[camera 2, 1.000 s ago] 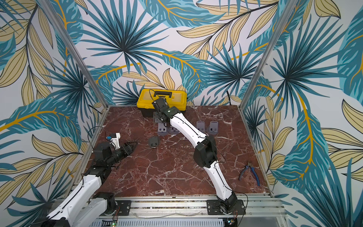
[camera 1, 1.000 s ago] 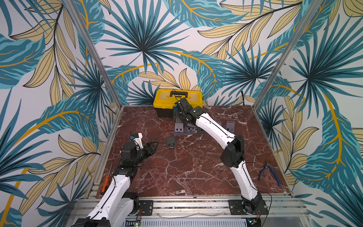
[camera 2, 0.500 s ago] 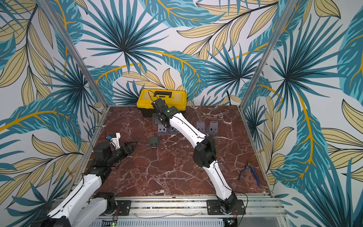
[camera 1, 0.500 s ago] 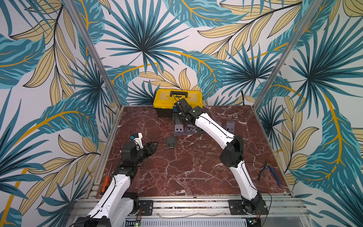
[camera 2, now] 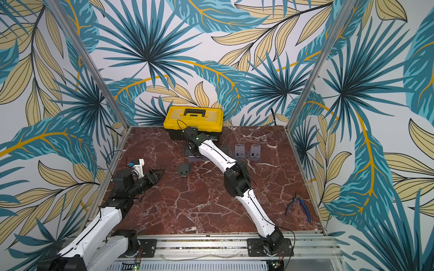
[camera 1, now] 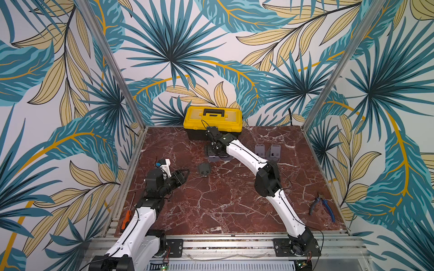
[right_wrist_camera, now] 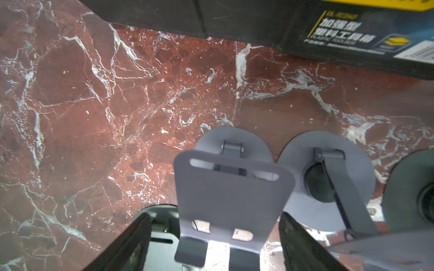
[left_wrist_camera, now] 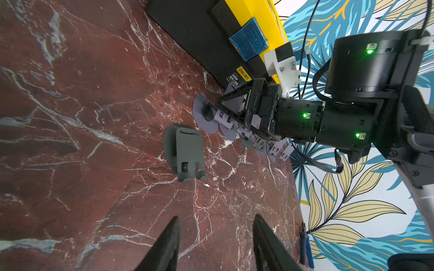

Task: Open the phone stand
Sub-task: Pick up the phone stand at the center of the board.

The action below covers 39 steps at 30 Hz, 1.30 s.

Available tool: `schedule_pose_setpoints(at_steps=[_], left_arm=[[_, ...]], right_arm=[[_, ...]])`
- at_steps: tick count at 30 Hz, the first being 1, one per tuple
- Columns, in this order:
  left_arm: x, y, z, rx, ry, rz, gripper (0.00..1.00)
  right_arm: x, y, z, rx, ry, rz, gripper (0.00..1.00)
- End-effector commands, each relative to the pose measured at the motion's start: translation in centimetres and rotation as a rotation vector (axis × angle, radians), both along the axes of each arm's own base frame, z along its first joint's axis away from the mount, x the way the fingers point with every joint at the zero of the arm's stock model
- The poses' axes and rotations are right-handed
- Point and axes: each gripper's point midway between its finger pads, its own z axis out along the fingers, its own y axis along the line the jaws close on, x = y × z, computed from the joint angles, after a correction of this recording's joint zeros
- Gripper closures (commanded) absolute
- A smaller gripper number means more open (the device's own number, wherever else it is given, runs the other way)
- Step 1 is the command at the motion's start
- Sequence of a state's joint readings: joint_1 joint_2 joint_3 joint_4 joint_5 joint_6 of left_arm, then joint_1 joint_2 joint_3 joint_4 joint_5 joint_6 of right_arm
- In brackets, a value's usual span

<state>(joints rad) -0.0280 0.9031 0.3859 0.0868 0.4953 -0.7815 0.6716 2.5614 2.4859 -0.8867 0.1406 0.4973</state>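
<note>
Well, the right gripper (right_wrist_camera: 213, 215) stood wide open astride the phone stand (right_wrist_camera: 232, 187) by the toolbox (camera 1: 225, 122), gripping nothing; its plate looked raised, job near done. The left gripper (left_wrist_camera: 216, 217) hung half-open, empty; a darker stand (left_wrist_camera: 185, 152) lay folded.

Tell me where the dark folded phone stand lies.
In a top view the dark folded phone stand lies flat on the marble table, between the left claw and the row of opened stands.

The left gripper (left_wrist_camera: 216, 219) hangs with fingers spread above the red marble counter (left_wrist_camera: 70, 117). Just beyond it, a folded dark-grey phone stand (left_wrist_camera: 185, 152) lies flat. Farther off, the right gripper (left_wrist_camera: 231, 110) meets a row of lilac stands (left_wrist_camera: 199, 124) beside the yellow toolbox (left_wrist_camera: 187, 28).
</note>
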Motion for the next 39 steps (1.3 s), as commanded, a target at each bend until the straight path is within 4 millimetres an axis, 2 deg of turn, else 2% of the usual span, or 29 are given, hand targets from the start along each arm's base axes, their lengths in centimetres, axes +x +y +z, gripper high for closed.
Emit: schedule_pose_setpoints(at_steps=[1,12,20,33,36,39], left_arm=[[0.4,0.2,0.8,0.003,-0.031,0.000,0.49],[0.9,0.4,0.5,0.002,-0.025,-0.004,0.50],[1.2,0.4,0.3,0.001,-0.020,-0.006,0.50],[1.2,0.2,0.4,-0.005,-0.019,-0.018,0.51],[1.3,0.2,0.6,-0.007,-0.023,-0.024,0.51],[1.3,-0.3,0.9,-0.018,-0.025,-0.050,0.51]], right_arm=[[0.7,0.3,-0.7,0.013,-0.003,-0.014,0.15],[2.2,0.0,-2.0,0.013,-0.021,-0.032,0.19],[2.6,-0.5,-2.1,-0.002,-0.034,-0.042,0.28],[2.7,-0.2,-0.8,0.016,-0.055,-0.026,0.47],[2.4,0.2,0.4,0.039,-0.059,-0.012,0.52],[1.7,0.7,2.5,0.082,-0.067,0.010,0.54]])
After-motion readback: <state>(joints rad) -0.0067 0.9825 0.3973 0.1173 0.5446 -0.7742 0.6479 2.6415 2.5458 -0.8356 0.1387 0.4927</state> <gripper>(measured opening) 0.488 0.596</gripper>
